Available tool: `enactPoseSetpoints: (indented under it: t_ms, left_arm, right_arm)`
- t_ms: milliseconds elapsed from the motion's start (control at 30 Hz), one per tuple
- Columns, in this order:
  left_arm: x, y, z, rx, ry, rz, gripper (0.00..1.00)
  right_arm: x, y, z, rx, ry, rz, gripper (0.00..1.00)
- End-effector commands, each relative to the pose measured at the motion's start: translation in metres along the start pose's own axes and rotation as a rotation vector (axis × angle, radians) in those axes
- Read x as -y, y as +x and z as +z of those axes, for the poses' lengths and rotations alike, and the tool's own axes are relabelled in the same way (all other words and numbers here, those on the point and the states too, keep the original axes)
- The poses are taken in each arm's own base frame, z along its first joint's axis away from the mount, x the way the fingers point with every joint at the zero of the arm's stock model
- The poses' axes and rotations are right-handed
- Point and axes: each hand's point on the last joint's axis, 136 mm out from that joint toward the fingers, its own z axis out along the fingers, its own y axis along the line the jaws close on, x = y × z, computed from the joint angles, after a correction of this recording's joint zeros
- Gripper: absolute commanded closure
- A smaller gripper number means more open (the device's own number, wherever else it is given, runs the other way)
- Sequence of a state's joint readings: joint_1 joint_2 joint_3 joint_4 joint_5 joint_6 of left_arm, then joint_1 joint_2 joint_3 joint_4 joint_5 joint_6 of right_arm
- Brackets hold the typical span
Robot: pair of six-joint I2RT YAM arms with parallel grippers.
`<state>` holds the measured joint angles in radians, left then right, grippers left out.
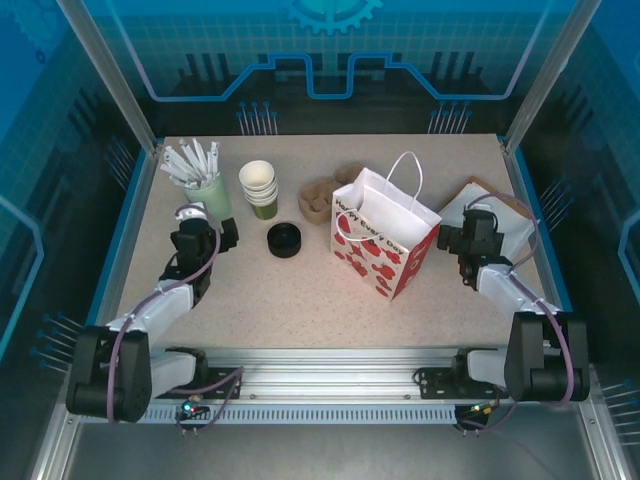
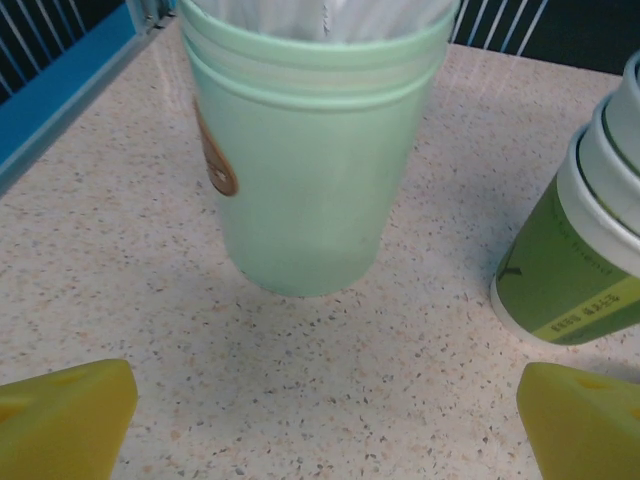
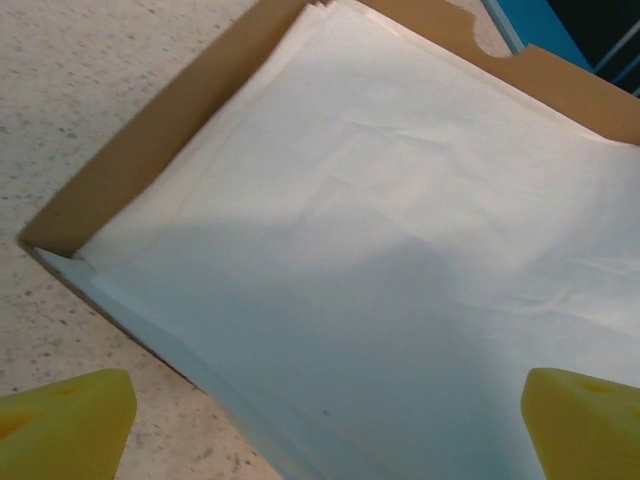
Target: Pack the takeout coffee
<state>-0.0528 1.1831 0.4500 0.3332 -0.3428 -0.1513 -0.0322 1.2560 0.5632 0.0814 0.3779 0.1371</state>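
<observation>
Left jaws wide open, empty, low over tabletop. Mint cup holding white sticks sits dead ahead of them. Stack of lidless green cups is ahead, on the right-tip side. Black lids lie off to their right. Right jaws wide open, empty, above white paper in brown tray. Takeout coffee: cannot tell where.

Packing supplies on a speckled surface

A mint-green cup of white sticks stands back left, just beside a stack of lidless olive paper cups, with a pile of black lids in front of them. A cardboard carrier sits behind an upright white bag printed with red cups and pots. At right, a brown box holds white paper sheets.
</observation>
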Motion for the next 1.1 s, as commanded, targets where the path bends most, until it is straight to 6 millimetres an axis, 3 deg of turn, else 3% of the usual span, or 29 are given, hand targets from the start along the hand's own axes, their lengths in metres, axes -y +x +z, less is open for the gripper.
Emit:
enactPoseSetpoints:
  t_ms: [0,367,600,833,1067]
  left_arm:
    - [0.011,-0.014,0.005,0.095,0.078,0.024,0.01]
    - [0.027,0.007,0.032,0.143,0.183,0.094,0.01]
    - [0.031,0.018,0.045,0.105,0.2,0.109,0.01]
    - [0.031,0.017,0.045,0.111,0.2,0.111,0.01]
    - [0.031,0.017,0.045,0.112,0.201,0.111,0.01]
  right_arm:
    - [-0.018,-0.033,-0.005,0.198,-0.07,0.006,0.0]
    - [-0.052,-0.03,-0.009,0.379,-0.195,-0.009,0.0]
    - [-0.073,-0.025,0.001,0.372,-0.212,-0.087,0.0]
    - [-0.085,-0.019,0.012,0.353,-0.234,-0.128,0.0]
    - [-0.078,-0.019,0.017,0.32,-0.236,-0.091,0.0]
